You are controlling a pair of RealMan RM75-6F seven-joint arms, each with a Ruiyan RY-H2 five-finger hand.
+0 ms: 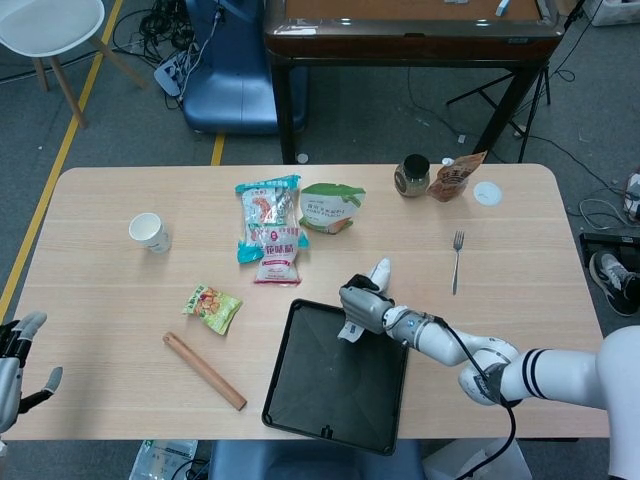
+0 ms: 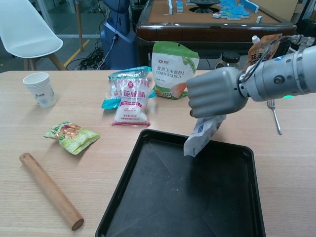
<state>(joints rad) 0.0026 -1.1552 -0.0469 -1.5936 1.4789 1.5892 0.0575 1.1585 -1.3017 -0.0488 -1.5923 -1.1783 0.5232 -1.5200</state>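
**White packet held over the black tray**

White packet (image 2: 201,137) hung from the right hand (image 2: 216,97), whose fingers (image 2: 197,101) were clenched around its upper end, so that the lower end drooped above the far edge of the black tray (image 2: 163,197); whether it touched the tray could not be told. In the head view the same packet (image 1: 350,325) showed at the far edge of the tray (image 1: 330,385), mostly covered by the right hand (image 1: 362,305). The grip at the top probably let the packet hang freely over the tray. The left hand (image 1: 12,355) lay well to the left of the tray, at the worktop (image 1: 100,290) corner, fingers apart and holding nothing; it was partly cut off by the picture's edge. Left of the tray lay a wooden rolling pin (image 2: 49,190) and a green snack bag (image 2: 71,136); beyond the tray stood a corn starch pouch (image 2: 174,66) and two overlapping bags (image 2: 129,94). The packet's print was too small to read.
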